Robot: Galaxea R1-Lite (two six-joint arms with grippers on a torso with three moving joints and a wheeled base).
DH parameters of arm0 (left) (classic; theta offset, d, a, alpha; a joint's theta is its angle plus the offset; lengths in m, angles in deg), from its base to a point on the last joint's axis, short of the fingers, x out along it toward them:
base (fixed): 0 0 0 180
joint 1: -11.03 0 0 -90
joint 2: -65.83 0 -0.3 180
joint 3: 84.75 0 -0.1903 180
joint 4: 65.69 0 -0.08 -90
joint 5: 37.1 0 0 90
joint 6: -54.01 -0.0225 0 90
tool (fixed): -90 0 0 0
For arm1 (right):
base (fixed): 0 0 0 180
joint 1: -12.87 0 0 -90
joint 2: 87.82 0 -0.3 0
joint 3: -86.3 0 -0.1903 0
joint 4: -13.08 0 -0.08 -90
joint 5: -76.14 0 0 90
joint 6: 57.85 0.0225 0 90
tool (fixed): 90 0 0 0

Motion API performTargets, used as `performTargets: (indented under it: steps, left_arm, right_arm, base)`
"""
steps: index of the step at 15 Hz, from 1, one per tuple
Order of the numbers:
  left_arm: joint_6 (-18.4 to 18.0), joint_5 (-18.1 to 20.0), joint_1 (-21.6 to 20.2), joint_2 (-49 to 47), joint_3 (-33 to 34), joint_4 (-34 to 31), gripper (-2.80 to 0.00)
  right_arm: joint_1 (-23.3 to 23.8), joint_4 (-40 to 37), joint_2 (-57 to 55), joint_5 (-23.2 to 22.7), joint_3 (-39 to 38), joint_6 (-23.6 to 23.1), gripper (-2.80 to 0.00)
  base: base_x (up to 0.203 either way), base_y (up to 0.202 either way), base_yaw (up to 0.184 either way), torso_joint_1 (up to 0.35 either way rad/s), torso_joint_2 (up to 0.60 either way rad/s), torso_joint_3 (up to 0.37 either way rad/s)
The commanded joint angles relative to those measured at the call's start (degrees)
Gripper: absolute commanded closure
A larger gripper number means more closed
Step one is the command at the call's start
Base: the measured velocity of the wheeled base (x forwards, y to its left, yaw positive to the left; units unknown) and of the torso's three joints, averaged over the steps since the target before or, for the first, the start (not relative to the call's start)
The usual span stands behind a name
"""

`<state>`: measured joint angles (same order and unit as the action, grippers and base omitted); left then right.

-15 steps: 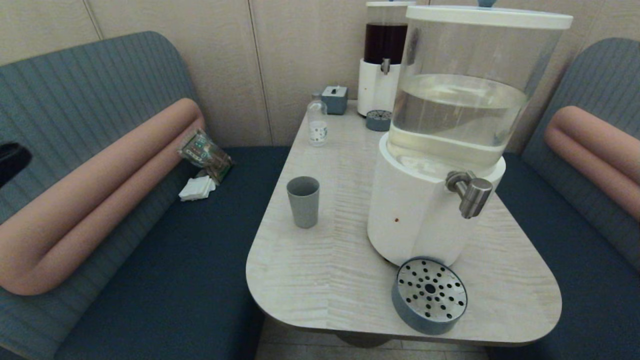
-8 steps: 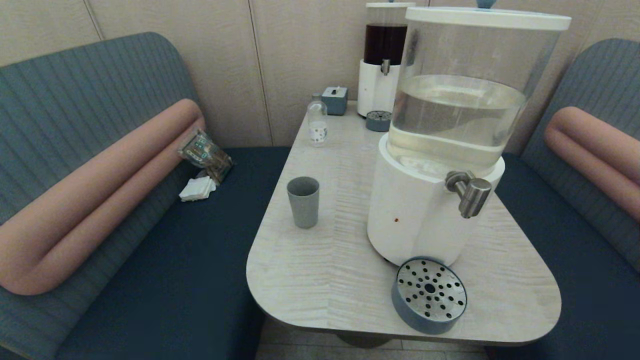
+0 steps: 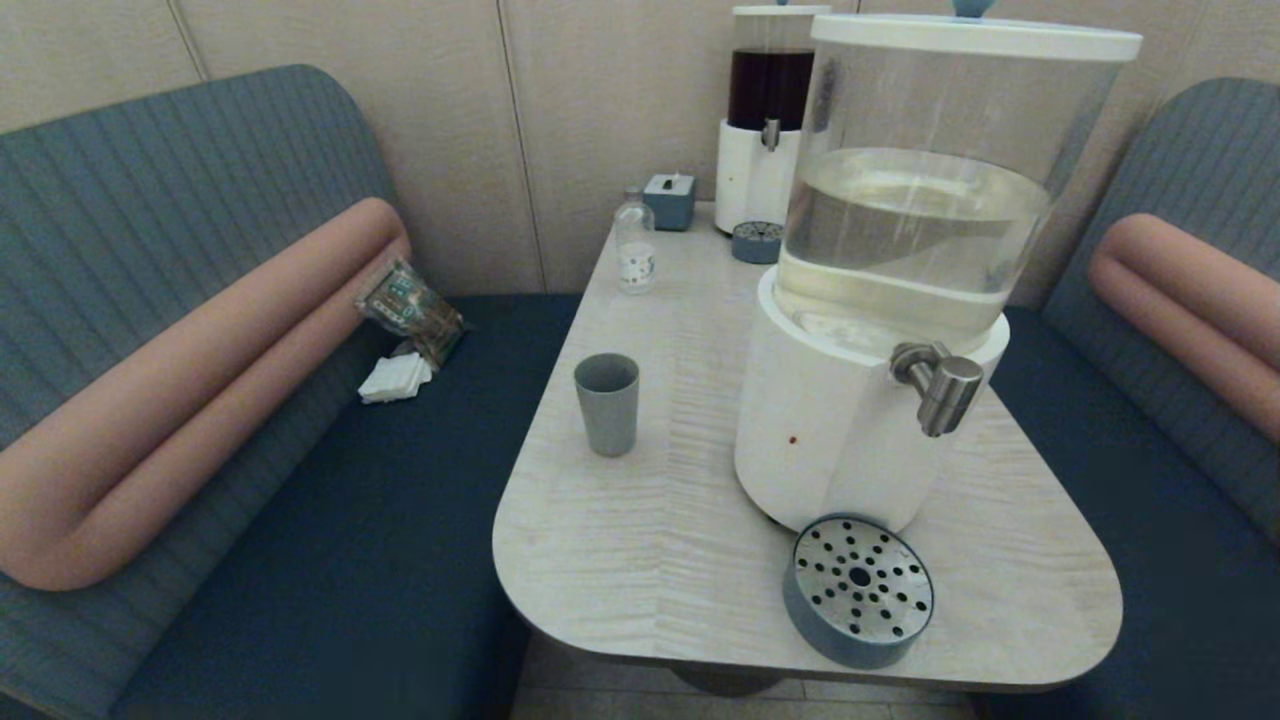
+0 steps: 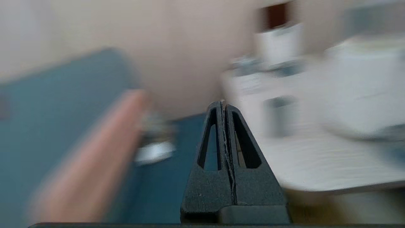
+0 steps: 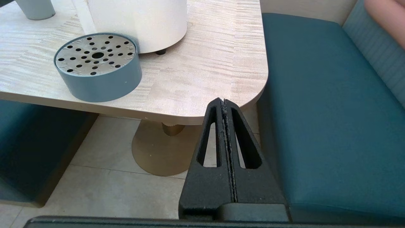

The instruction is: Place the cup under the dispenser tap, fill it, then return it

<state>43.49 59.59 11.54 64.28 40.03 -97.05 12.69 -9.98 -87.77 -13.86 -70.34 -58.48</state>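
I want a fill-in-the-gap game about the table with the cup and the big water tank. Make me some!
1. The cup stands on the table, to the ______ of the big dispenser in the head view.
2. The round drip tray has a metal top full of ______.
3. The tap is made of ______.
4. The left gripper and right gripper are both ______.

Missing words: left; holes; metal; shut
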Motion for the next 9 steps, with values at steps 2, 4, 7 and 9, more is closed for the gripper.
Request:
performTargets:
  steps: [2, 4, 7, 9]
  left_arm:
    - [-7.24, -7.49, 0.02, 1.62, 4.13, -3.10, 0.00]
    - [-8.38, -11.97, 0.02, 1.64, 10.77, -5.07, 0.00]
    - [-10.86, -19.09, 0.02, 1.71, 18.28, -5.21, 0.00]
    - [-10.81, -19.67, 0.02, 1.64, 20.08, -3.87, 0.00]
  right_arm:
    - [-0.03, 0.04, -0.05, 0.00, 0.00, -0.07, 0.00]
    - [0.01, 0.04, -0.05, 0.00, 0.00, -0.07, 0.00]
    - [-0.08, 0.04, -0.05, 0.00, 0.00, -0.06, 0.00]
    - [-0.08, 0.04, -0.05, 0.00, 0.00, -0.01, 0.00]
  base:
    - [0.000, 0.000, 0.000, 0.000, 0.00, 0.000]
    - [0.000, 0.000, 0.000, 0.000, 0.00, 0.000]
    - [0.000, 0.000, 0.000, 0.000, 0.00, 0.000]
    - [0.000, 0.000, 0.000, 0.000, 0.00, 0.000]
